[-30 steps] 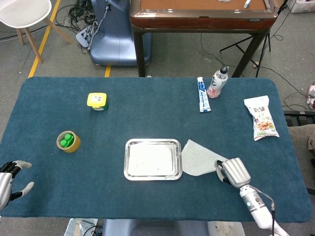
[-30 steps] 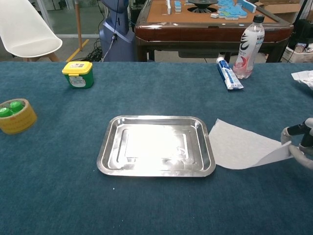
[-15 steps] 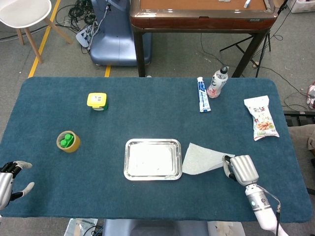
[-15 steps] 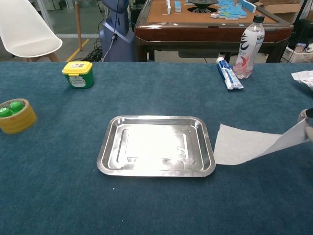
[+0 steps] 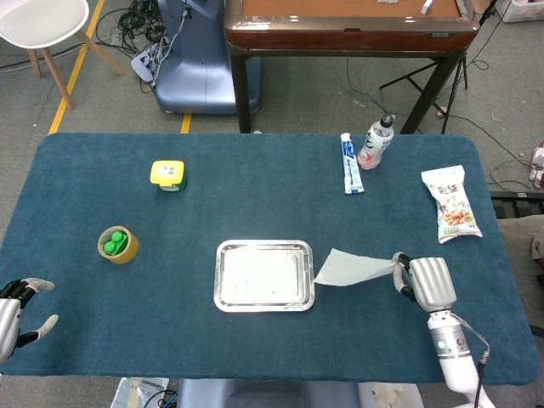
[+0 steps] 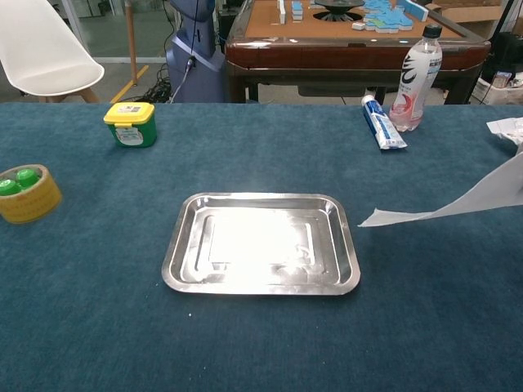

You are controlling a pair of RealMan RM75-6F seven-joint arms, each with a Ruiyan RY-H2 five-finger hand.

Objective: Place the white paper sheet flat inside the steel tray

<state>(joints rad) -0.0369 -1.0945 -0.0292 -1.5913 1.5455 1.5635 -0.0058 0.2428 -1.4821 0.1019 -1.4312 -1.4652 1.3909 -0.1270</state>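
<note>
**Paper sheet lifted at one edge, tray waiting beside it**

The paper sheet (image 5: 350,267) hangs just right of the steel tray (image 5: 264,274), pinched at its right edge by the fingers (image 5: 399,272) of the right hand (image 5: 422,284). That end is raised off the counter (image 5: 255,195), while the left tip sags toward the cloth close to the tray's right rim; whether it touches the cloth I can't tell.

To do this step well, I'd carry the sheet leftward with the low tip leading, so it clears the rim instead of catching and folding under. Let it drape down from the far side of the tray, then lower the held edge last so it settles flat inside the walls.

The left hand (image 5: 17,310) sits at the near left corner, fingers apart and holding nothing. The chest view cuts the right hand off entirely, showing only the sheet (image 6: 458,204) running out of frame. How much paper is actually caught in the pinch is hidden behind the hand.
</note>
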